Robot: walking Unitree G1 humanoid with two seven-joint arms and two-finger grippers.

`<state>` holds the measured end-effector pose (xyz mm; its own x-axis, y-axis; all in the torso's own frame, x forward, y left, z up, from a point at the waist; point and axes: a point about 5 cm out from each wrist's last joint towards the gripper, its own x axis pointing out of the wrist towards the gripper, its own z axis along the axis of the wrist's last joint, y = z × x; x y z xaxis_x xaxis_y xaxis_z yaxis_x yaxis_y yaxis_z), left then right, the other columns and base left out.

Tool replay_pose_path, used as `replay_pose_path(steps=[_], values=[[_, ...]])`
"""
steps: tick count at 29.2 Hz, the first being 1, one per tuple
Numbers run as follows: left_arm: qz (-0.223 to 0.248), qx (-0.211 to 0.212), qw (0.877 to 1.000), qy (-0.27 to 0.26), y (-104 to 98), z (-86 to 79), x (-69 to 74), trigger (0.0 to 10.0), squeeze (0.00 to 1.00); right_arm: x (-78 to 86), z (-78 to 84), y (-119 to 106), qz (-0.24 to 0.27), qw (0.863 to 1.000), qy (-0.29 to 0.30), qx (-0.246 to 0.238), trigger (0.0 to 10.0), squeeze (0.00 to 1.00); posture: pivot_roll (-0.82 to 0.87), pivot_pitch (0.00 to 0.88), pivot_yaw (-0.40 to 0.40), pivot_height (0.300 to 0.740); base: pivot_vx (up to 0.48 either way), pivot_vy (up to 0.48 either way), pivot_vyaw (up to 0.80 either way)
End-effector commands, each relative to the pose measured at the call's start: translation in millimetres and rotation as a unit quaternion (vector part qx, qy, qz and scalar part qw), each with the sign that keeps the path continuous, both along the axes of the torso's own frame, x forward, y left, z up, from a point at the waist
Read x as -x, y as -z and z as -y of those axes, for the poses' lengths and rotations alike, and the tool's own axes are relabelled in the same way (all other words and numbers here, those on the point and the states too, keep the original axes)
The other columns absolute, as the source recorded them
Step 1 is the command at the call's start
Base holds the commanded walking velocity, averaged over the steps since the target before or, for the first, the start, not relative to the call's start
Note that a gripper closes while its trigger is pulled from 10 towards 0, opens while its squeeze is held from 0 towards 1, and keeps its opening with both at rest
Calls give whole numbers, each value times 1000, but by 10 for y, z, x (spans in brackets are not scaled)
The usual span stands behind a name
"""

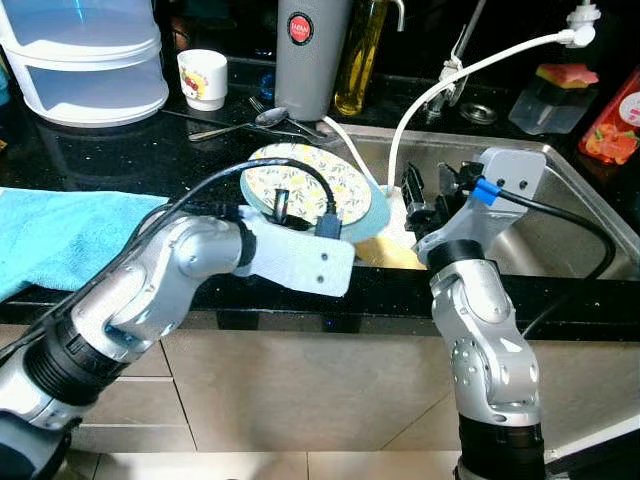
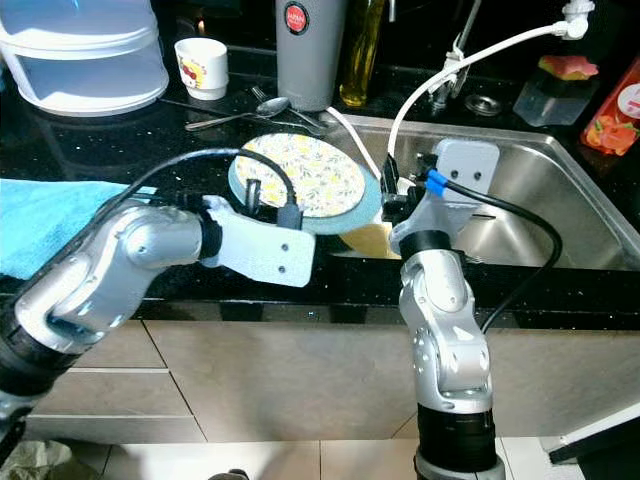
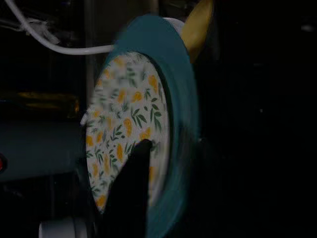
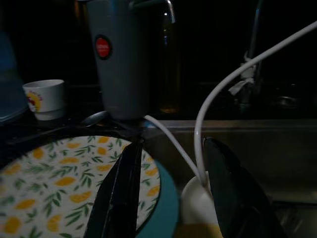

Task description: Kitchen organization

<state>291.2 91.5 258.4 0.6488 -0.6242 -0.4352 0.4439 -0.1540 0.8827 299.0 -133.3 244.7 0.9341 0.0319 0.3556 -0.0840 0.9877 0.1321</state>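
Left eye view: one plate [image 1: 305,185] with a yellow floral pattern lies on a larger teal plate on the black counter [image 1: 130,150] at the steel sink's [image 1: 560,215] edge. The left gripper [image 1: 282,207] sits over it; whether it grips cannot be told. One white cup [image 1: 203,78] and one grey flask [image 1: 310,55] stand behind.

Left wrist view: a dark finger [image 3: 131,193] overlaps the plate's face.

Right wrist view: the right gripper [image 4: 171,191] is spread apart beside the plate's rim.

Black speckled countertop [image 1: 150,150] carrying blue towel [image 1: 60,235], white cup [image 1: 203,78], spoon [image 1: 245,122], grey flask [image 1: 310,55], stacked white containers [image 1: 85,55].
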Motion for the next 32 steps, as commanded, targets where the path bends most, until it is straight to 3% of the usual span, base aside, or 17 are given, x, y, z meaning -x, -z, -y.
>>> replay_pose_path(steps=[1, 3, 4, 5, 6, 8, 11, 13, 16, 18, 19, 22, 23, 24, 26, 31, 32], values=[[-6, -15, 1000, 0, 20, -40, 29, 10000, 1000, -10, 32, 20, -7, 1000, 3, -1, 10000, 0, 296, 70, -118, 740, 0, 0, 0], [-12, -18, 1000, 0, 25, -54, 52, 10000, 1000, -10, 33, 21, -7, 1000, 3, -1, 10000, 0, 296, 70, -118, 740, 0, 0, 0], [-36, 22, 999, 2, -32, -6, 102, 10000, 573, -10, 36, 20, -7, 1000, 3, -1, 10000, 0, 296, 66, -119, 740, 0, 0, 0], [-36, 22, 999, 2, -32, -6, 102, 10000, 573, -10, 36, 20, -7, 1000, 3, -1, 10000, 0, 296, 66, -119, 740, 0, 0, 0], [-66, 72, 995, 15, -113, 61, 161, 10000, 0, -11, 36, 19, -6, 1000, 2, -1, 10000, 0, 296, 63, -117, 740, 0, 0, 0], [-66, 72, 995, 15, -113, 61, 161, 10000, 0, -11, 36, 19, -6, 1000, 2, -1, 10000, 0, 296, 63, -117, 740, 0, 0, 0], [-126, 215, 968, 19, -358, 194, 188, 10000, 0, -14, 30, 17, -6, 1000, 1, -2, 10000, 0, 296, 62, -117, 740, 0, 0, 0], [-154, 368, 917, -23, -625, 232, 53, 10000, 0, -16, 22, 17, -5, 1000, 0, -2, 10000, 0, 295, 60, -115, 740, 0, 0, 0], [-162, 408, 898, -38, -687, 230, 6, 10000, 0, -17, 20, 17, -5, 1000, -1, -2, 10000, 0, 296, 58, -114, 740, 0, 0, 0], [-157, 472, 862, -101, -747, 173, -157, 10000, 0, -20, 19, 20, -6, 1000, -1, -3, 10000, 0, 298, 56, -112, 740, 0, 0, 0], [-149, 531, 814, -183, -732, 93, -336, 10000, 0, -24, 15, 25, -6, 1000, -1, -4, 10000, 0, 297, 55, -110, 740, 0, 0, 0], [-149, 531, 814, -183, -732, 93, -336, 10000, 0, -24, 15, 25, -6, 1000, -1, -4, 10000, 0, 297, 55, -110, 740, 0, 0, 0], [-155, 572, 762, -259, -633, 46, -475, 10000, 0, -27, 8, 27, -7, 1000, -2, -5, 10000, 0, 292, 54, -109, 740, 0, 0, 0], [-155, 572, 762, -259, -633, 46, -475, 10000, 0, -27, 8, 27, -7, 1000, -2, -5, 10000, 0, 292, 54, -109, 740, 0, 0, 0], [-220, 618, 656, -373, -379, -77, -628, 10000, 0, -24, -1, 37, -9, 1000, -6, -3, 10000, 0, 300, 59, -99, 740, 0, 0, 0], [-242, 628, 607, -423, -335, -276, -682, 10000, 0, -26, 2, 65, -15, 1000, -9, 2, 10000, 0, 312, 63, -89, 740, 0, 0, 0], [-248, 631, 578, -455, -314, -459, -705, 10000, 0, -32, 2, 81, -20, 1000, -9, 3, 10000, 0, 311, 68, -84, 740, 0, 0, 0]])
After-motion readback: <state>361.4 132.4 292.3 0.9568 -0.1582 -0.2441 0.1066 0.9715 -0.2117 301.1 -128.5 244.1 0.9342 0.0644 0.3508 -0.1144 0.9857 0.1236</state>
